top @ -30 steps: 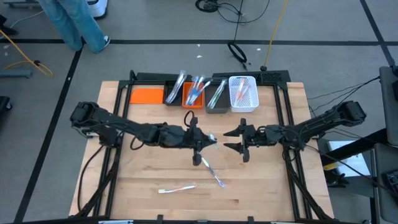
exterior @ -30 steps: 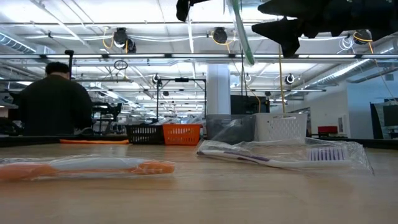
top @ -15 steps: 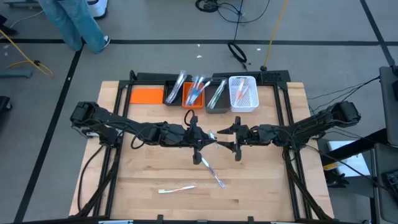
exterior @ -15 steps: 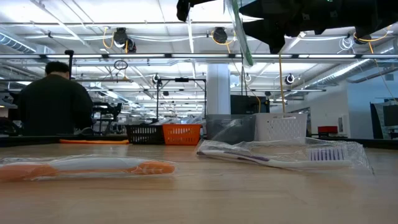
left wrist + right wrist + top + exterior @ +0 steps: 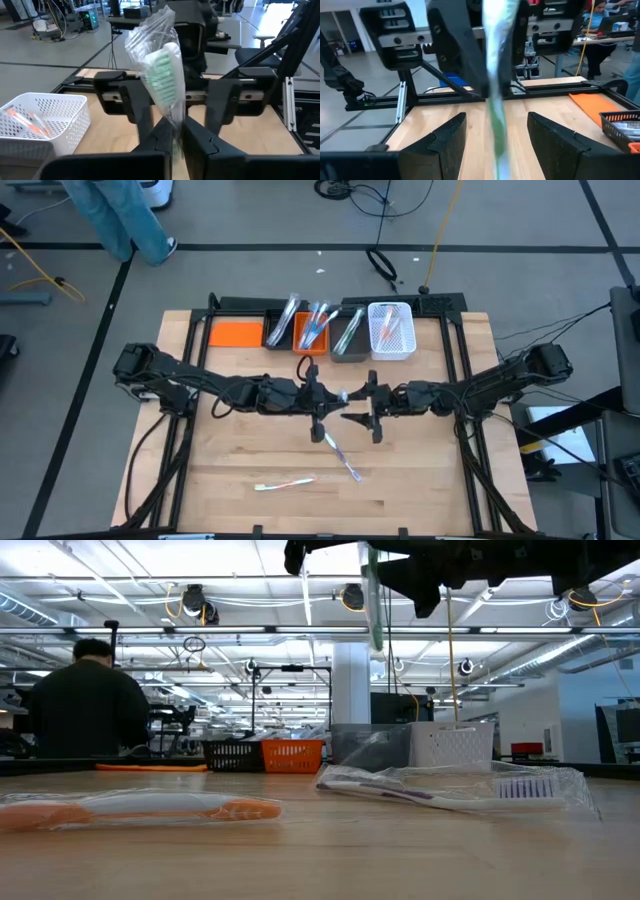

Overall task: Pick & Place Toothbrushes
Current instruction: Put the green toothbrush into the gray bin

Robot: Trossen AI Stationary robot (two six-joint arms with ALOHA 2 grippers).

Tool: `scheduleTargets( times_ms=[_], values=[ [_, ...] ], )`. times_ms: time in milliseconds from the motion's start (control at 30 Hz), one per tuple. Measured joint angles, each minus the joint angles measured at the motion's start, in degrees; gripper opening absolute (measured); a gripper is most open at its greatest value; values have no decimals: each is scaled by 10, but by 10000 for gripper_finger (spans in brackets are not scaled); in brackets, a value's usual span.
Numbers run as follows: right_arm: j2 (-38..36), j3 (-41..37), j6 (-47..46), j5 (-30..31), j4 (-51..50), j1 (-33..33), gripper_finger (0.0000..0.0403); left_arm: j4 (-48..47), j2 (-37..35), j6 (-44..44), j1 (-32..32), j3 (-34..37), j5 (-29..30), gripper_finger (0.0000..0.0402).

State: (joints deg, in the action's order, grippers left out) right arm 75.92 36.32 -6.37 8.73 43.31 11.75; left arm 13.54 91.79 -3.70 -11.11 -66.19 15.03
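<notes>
Mid-table, left gripper (image 5: 335,397) clenched on a wrapped green toothbrush (image 5: 165,75), held above the wood. Right gripper (image 5: 358,407) spread wide, fingers (image 5: 442,142) either side of that brush, not gripping. Two more wrapped toothbrushes (image 5: 342,459) lie on table (image 5: 420,480); others in bins (image 5: 392,330).

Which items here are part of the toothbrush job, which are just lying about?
Job:
- green toothbrush, wrapped, in the shut left claw
- right claw, open around it
- two wrapped toothbrushes lying on the table
- bins with toothbrushes

Lying about:
- orange mat
- floor cables
</notes>
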Motion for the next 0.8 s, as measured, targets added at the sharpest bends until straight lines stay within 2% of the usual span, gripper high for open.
scheduleTargets(
  times_ms=[533, 667, 800],
  values=[
    [0, 0, 1, 1, 24, 0, 194, 0, 0, 2, 3, 0, 0, 30],
    [0, 0, 13, 1, 23, 0, 161, 0, 0, 2, 3, 0, 0, 30],
    [0, 0, 16, 1, 23, 0, 100, 0, 0, 5, 5, 0, 0, 30]
  ],
)
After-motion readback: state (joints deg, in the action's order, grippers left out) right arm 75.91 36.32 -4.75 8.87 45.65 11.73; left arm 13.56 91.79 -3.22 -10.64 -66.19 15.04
